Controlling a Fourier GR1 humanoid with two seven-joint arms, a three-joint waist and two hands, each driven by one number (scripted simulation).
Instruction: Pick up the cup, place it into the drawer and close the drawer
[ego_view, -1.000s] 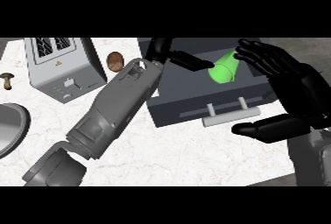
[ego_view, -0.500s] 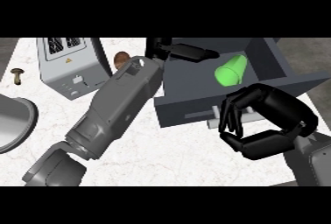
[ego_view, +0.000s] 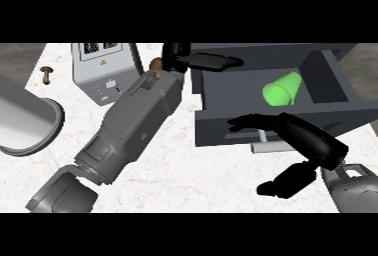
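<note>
Green cup (ego_view: 281, 89) lies in drawer (ego_view: 221, 87), beyond right hand (ego_view: 303, 140).

- Left forearm (ego_view: 133, 130), running up the centre-left of the frame: grey, boxy, faceted panels with a darker elbow block.
- Left hand (ego_view: 199, 59), top centre: glossy black.
- Right hand (ego_view: 306, 142), lower right: black, on a grey cuff.

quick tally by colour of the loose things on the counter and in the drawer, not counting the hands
green: 1, the cup in the drawer
grey or silver: 2, the toaster and the pot
brown: 2, the mushroom and a round thing behind the left forearm
total: 5
</note>
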